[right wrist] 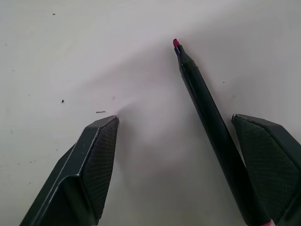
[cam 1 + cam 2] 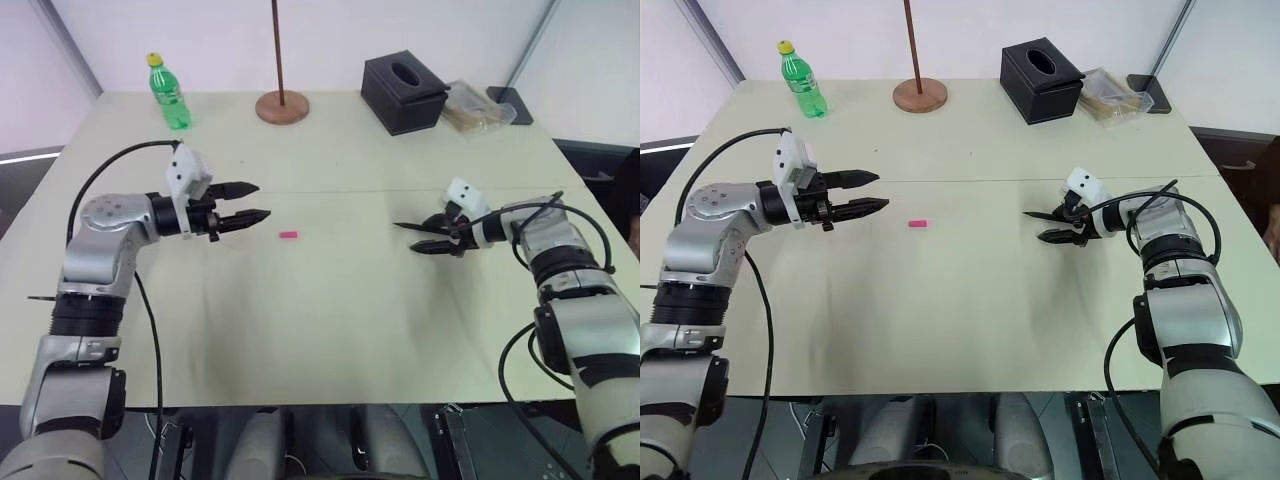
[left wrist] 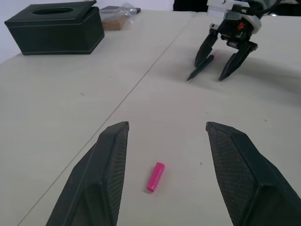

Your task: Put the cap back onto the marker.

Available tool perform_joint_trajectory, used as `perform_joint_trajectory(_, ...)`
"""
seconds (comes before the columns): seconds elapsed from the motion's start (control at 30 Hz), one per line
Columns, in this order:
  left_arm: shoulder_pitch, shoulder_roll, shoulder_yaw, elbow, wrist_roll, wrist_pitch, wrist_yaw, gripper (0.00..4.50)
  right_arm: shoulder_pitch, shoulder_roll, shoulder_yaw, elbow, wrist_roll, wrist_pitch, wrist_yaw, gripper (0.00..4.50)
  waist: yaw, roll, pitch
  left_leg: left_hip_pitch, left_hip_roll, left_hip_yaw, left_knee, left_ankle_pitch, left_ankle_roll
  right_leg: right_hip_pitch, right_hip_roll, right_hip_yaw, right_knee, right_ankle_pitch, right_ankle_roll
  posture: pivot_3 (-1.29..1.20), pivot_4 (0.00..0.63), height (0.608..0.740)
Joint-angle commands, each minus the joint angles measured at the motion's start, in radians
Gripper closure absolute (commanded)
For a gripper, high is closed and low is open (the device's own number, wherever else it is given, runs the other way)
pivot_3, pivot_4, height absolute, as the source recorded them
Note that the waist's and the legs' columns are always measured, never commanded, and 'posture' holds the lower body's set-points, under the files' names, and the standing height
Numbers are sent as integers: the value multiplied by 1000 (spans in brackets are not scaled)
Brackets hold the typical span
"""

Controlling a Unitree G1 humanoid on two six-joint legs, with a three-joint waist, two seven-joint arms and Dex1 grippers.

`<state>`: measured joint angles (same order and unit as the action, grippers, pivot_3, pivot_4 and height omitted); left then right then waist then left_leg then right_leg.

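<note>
Head views. The left hand (image 2: pixel 262 201) was held level above the bench (image 2: pixel 330 320), its two black fingers spread wide and holding nothing. The cap (image 2: pixel 288 235) lay on the bench just beyond and slightly below its fingertips, apart from them. The right hand (image 2: pixel 408 237) was tilted down toward the bench with its fingers parted; the marker (image 2: pixel 1048 214) lay between them, its tip reaching past the fingertips toward the left hand. Whether the marker rested on the bench or against a finger could not be told here. Far behind both hands stood a green bottle (image 2: pixel 168 92), a wooden pole on a round base (image 2: pixel 281 104), a black tissue box (image 2: pixel 403 90) with an open slot on top, and a clear packet (image 2: pixel 478 108) with brownish contents.

Left wrist view. The spread fingers (image 3: pixel 106 174) framed the cap (image 3: pixel 155 176), which lay flat between them and touched neither. Ahead, the right hand (image 3: pixel 211 75) stood over the bench with the marker (image 3: pixel 201 68) beside one finger.

Right wrist view. The fingers (image 1: pixel 94 165) stood well apart. The marker (image 1: pixel 211 122) lay close along one finger, its red tip uncovered and pointing away from the hand; no pinch on it was visible.
</note>
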<state>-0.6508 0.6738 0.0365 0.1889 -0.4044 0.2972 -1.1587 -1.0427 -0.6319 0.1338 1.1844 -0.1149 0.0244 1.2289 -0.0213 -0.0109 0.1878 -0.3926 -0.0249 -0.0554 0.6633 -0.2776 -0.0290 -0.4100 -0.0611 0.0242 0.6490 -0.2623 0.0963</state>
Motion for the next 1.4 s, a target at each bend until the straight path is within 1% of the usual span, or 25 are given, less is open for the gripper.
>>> perform_joint_trajectory(0.03,18,31,56,-70,-59,25,-29,1755,-8,1,-7,11,-4,3,-9,567,0,0,0,0,0,0,0,0,0,0,0,0,0,0,0,0,150,740)
perform_joint_trajectory(0.13,38,48,53,-97,-82,64,-55,1755,-2,-2,-4,10,-7,-6,-12,567,-1,0,0,0,0,0,0,0,0,0,0,0,0,0,0,0,150,740)
perform_joint_trajectory(0.27,56,93,24,-110,-91,120,-123,1755,-6,-3,-8,11,-5,6,-19,567,-2,0,0,0,0,0,0,0,0,0,0,0,0,0,0,0,150,740)
perform_joint_trajectory(0.37,39,97,19,-78,-73,111,-132,1755,-4,-3,-7,10,-5,13,-19,567,-3,0,0,0,0,0,0,0,0,0,0,0,0,0,0,0,150,740)
perform_joint_trajectory(0.5,28,92,18,-71,-68,107,-135,1755,-12,-3,5,19,-16,82,-6,567,-2,0,0,1,0,0,0,0,0,1,0,0,0,0,0,0,150,740)
perform_joint_trajectory(0.57,28,88,17,-72,-65,105,-132,1755,-11,-5,7,19,-18,86,-4,567,-1,0,0,1,0,0,0,0,0,1,0,0,0,0,0,0,150,740)
perform_joint_trajectory(0.63,30,82,19,-75,-64,102,-125,1755,-8,-5,9,17,-20,84,-6,1087,0,0,0,1,0,0,0,0,0,1,0,0,0,0,0,0,150,740)
perform_joint_trajectory(0.7,30,78,20,-77,-64,101,-120,1755,-5,-6,12,15,-22,81,-6,1831,0,0,0,1,0,0,0,0,0,1,0,0,0,0,0,0,150,740)
perform_joint_trajectory(0.73,29,75,22,-78,-63,100,-117,1755,-4,-7,13,14,-24,76,-8,2448,0,0,0,1,0,0,0,0,0,1,0,0,0,0,0,0,150,740)
perform_joint_trajectory(0.83,31,71,28,-80,-63,99,-108,1755,2,-7,14,12,-26,69,-8,4069,-2,0,0,1,0,0,0,0,0,1,0,0,0,0,0,0,150,740)
perform_joint_trajectory(0.87,32,72,29,-80,-64,98,-108,1755,3,-6,14,11,-26,69,-5,4463,-2,0,0,1,0,0,0,0,0,1,0,0,0,0,0,0,150,740)
perform_joint_trajectory(1.07,45,82,41,-70,-63,92,-103,1755,6,-3,-10,3,-16,36,-37,4463,-3,0,0,1,0,0,0,0,0,1,0,0,0,0,0,0,150,740)
perform_joint_trajectory(1.23,37,94,36,1,-27,43,-109,1755,-9,2,-18,-61,1,6,-27,4463,-5,0,0,1,0,0,0,0,0,1,0,0,1,0,0,0,150,740)
perform_joint_trajectory(1.33,14,103,25,94,22,-29,-117,1755,-5,0,-11,-165,9,0,6,4463,-16,1,0,1,0,0,0,0,0,0,0,0,1,0,0,0,150,740)
perform_joint_trajectory(1.4,-12,115,0,167,74,-96,-133,1755,24,-13,13,-293,3,-3,48,4463,-21,1,0,0,0,0,0,0,0,-1,0,0,1,0,0,0,150,740)
